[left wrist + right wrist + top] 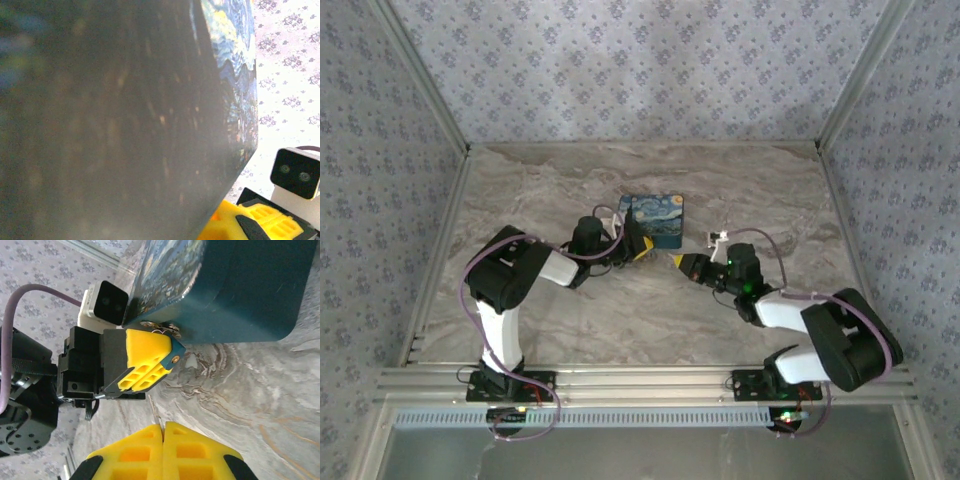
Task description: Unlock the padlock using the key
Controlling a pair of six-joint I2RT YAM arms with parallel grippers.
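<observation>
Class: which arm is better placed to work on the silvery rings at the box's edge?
Left: the left gripper sits beside the silvery rings at the box; the right gripper, shut, is apart.

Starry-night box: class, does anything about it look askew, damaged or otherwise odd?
Nothing looks damaged or spilled. The box lies flat but slightly turned against the table edges, and the left gripper is shut right up against its silvery clasp.

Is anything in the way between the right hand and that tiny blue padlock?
Nothing visible: bare table lies between the right hand and the padlock at the box front; the left hand sits right beside it.
</observation>
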